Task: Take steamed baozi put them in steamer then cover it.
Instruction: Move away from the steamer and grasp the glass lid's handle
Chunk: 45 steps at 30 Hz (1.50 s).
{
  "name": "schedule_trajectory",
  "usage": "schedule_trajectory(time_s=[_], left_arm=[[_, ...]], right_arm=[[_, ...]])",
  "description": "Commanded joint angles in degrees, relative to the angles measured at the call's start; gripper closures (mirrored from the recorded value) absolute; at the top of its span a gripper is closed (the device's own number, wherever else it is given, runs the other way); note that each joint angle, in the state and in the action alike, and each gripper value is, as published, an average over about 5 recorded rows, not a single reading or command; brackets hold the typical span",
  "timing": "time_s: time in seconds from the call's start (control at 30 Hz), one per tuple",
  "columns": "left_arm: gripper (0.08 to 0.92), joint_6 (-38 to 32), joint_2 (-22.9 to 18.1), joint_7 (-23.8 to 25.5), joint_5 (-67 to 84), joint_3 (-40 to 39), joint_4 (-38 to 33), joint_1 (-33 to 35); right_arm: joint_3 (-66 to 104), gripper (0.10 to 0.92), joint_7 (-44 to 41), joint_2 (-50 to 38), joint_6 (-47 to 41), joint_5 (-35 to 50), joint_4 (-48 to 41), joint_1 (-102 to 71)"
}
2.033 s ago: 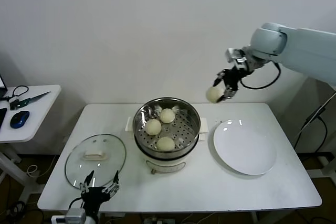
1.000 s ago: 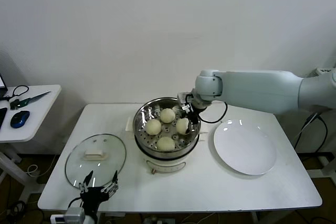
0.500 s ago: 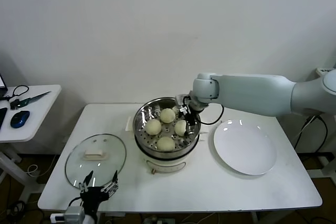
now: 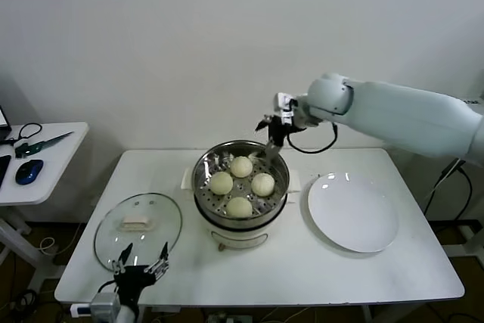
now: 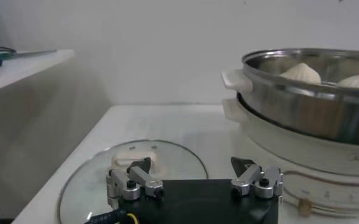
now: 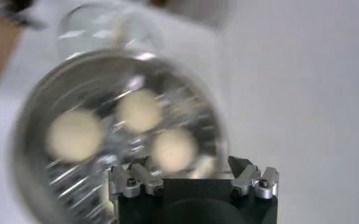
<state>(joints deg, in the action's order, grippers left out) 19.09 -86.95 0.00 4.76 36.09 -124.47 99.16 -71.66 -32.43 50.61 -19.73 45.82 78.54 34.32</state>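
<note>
Right tool (image 4: 273,131) released, empty, above steamer (image 4: 240,221) back rim. Four baozi (image 4: 262,184) inside steamer on counter (image 4: 340,274). Cover (image 4: 138,231) flat on counter, left. Left tool (image 4: 141,261) open near it. Pot base writing seems unreadable.

Four steamed baozi (image 4: 240,184) in the open steamer (image 4: 240,225); cover (image 4: 138,231) lying apart on the bench.

The smooth, cream-white, dome-shaped buns sit apart from one another on the perforated floor of the shiny round steel basket, which rests on a cream-white pot base with side handles. The clear glass lid, metal-rimmed with a flat cream-white rectangular handle at its centre, lies flat to the steamer's left, handle upward.
</note>
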Motion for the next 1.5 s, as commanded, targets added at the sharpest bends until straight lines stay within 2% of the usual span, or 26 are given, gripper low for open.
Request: schedule_trajectory(time_s=[0.03,0.13,0.23,0.37,0.5,0.73,0.87,0.93,1.03,1.17,1.3,1.5], left_arm=[[0.177,-0.39,1.33,-2.97,1.69,0.34,-0.25,-2.27],[0.177,-0.99,1.61,-4.26,2.90,0.49,-0.24,-3.30],[0.177,-2.27,1.77,-4.72,2.33,0.64,0.15,-4.37],[0.177,-4.12,2.45,-4.13,-0.24,0.43,0.77,-5.52],[0.177,-6.36,3.29,-3.55,-3.64,0.29,1.80,-6.25],[0.177,-10.95,4.12,-3.64,-7.71,0.04,3.85,-6.25],[0.177,-14.66,5.24,-4.53,-15.93,0.21,4.92,-5.30],[0.177,-16.55,6.32,-7.07,-24.67,0.37,5.63,-4.87],[0.177,-21.41,8.29,-13.63,-41.97,0.83,8.14,-4.88],[0.177,-27.51,10.04,-21.21,-63.99,1.92,14.64,-6.06],[0.177,-27.38,11.00,-24.06,-74.09,1.72,21.52,-7.28],[0.177,-26.08,11.35,-25.78,-78.81,1.83,31.56,-10.26]], right_arm=[[41.51,0.203,23.34,-22.46,1.50,-1.10,8.80,-30.56],[58.74,0.203,25.26,-27.45,3.62,-2.93,13.51,-50.19],[82.91,0.203,25.63,-28.08,5.68,-5.42,16.70,-75.21],[106.96,0.203,24.43,-22.77,9.96,-9.54,19.35,-102.10],[118.62,0.203,22.44,-14.91,16.18,-10.88,20.81,-117.50],[122.11,0.203,19.82,-0.20,29.63,-12.93,20.30,-127.37],[119.46,0.203,20.00,5.38,37.33,-15.29,19.32,-128.70],[118.03,0.203,20.54,7.54,39.59,-15.75,19.02,-129.32],[115.52,0.203,21.59,10.40,41.58,-17.50,18.14,-130.00],[111.86,0.203,22.97,13.37,43.04,-18.69,16.66,-129.82],[109.11,0.203,24.11,15.69,43.62,-18.76,16.43,-129.56],[107.26,0.203,24.99,17.64,44.28,-19.17,16.49,-129.40]])
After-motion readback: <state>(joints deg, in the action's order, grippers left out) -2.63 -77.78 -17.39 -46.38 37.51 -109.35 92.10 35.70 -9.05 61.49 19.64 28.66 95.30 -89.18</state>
